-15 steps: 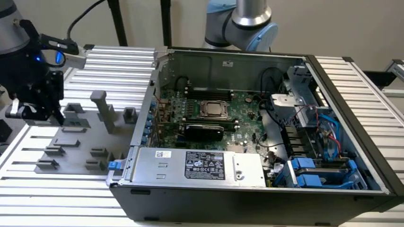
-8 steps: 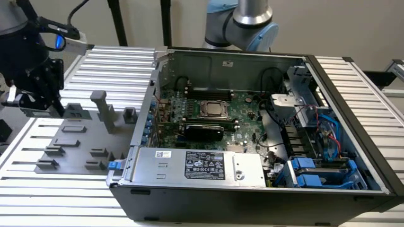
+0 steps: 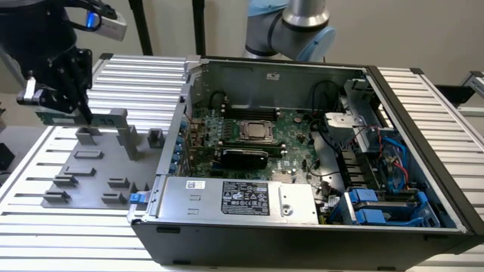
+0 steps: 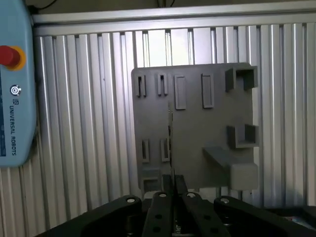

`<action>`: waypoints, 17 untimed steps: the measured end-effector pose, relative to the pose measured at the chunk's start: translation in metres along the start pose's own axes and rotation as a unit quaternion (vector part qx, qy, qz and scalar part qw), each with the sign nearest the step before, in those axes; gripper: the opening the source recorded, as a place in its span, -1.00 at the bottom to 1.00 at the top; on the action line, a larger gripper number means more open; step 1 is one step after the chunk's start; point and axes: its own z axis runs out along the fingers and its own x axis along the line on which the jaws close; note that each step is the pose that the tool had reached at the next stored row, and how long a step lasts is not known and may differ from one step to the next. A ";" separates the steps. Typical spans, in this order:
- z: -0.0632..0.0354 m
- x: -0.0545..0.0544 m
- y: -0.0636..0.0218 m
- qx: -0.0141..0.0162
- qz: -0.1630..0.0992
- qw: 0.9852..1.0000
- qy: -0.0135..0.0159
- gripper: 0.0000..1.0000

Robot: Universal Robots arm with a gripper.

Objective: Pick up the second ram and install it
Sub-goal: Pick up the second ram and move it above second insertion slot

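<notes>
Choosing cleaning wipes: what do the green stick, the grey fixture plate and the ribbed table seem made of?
The second ram: green circuit board, likely fibreglass laminate. The fixture plate: matte grey plastic, dull and uniform, perhaps printed. The table: bare aluminium, judging by silvery ribs with bright highlights.

Gripper (image 3: 81, 113) apparently clamps the second ram (image 3: 58, 118) above grey fixture plate (image 3: 90, 170)

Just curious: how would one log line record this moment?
hand: shut on second ram | place: over grey fixture plate | computer case: open, ram not yet inside
</notes>
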 end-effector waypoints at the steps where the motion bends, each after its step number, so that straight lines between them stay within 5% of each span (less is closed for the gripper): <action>1: -0.0042 -0.001 -0.0039 0.000 0.000 1.000 0.000 -1.00; 9: -0.0329 -0.006 -0.0372 0.000 0.000 1.000 0.000 -1.00; 17: -0.0339 -0.013 -0.0664 0.000 0.000 1.000 -0.001 -1.00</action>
